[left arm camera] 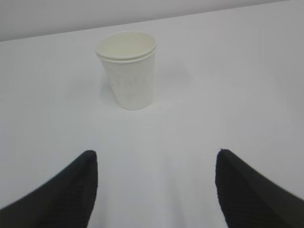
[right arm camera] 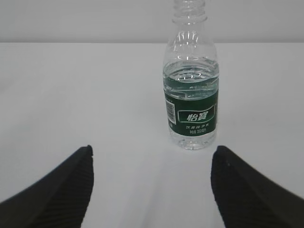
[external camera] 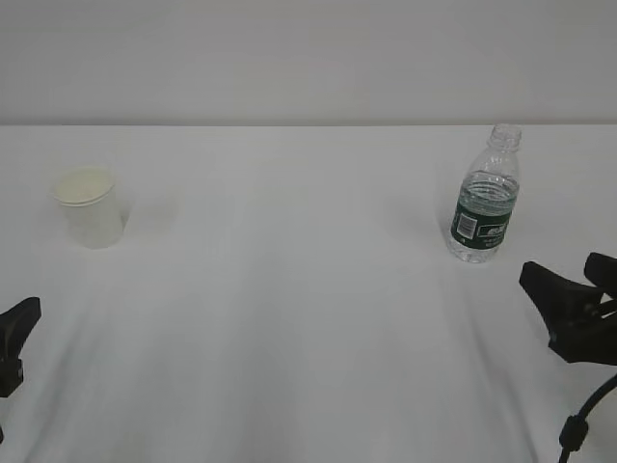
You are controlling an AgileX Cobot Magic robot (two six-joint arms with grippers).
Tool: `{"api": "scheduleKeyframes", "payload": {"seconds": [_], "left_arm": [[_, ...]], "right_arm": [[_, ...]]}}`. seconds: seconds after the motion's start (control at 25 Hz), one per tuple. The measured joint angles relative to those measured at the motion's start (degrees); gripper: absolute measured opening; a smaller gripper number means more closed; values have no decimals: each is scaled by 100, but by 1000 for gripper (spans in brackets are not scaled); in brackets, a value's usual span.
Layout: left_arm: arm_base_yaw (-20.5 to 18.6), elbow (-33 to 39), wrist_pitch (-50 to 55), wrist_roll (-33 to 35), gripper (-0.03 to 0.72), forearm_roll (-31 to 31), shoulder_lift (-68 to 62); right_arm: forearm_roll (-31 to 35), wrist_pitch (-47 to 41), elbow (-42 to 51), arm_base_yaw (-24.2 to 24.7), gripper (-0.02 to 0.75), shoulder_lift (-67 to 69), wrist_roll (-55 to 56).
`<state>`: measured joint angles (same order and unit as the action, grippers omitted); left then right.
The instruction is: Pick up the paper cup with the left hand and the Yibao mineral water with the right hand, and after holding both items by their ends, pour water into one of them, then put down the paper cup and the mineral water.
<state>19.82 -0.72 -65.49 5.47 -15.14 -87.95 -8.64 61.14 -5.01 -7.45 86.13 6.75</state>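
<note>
White table (external camera: 308,318): paper cup (external camera: 90,206) far left, Yibao mineral water (external camera: 485,198) far right, both upright. Left hand (left arm camera: 154,190) and right hand (right arm camera: 152,187) released, holding nothing.

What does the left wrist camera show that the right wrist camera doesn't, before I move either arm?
Only the left wrist view shows the paper cup, upright and untouched, ahead of the open left pincer. Only the right wrist view shows the water bottle, upright, without a cap, partly filled, ahead and slightly right of the open right pincer. Both views share the white table, and in each the pincer is empty, with its target standing apart from the fingers.
</note>
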Motion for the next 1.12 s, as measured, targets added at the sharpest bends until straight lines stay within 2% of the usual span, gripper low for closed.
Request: {"api": "scheduleKeyframes", "payload": {"seconds": [0.08,0.28,0.84,1.12], "left_arm": [[0,0,0,0,554,0,0],[0,0,0,0,554,0,0],[0,0,0,0,538,0,0],[0,0,0,0,536,121,-8]], "right_arm": [[-9,301,-7,0,584,437,0],[-49,372,-114,0,584,1180,0],[-38,409,-570,0,584,1251,-148],[210,409,-702,0,584,1264,-303]]}}
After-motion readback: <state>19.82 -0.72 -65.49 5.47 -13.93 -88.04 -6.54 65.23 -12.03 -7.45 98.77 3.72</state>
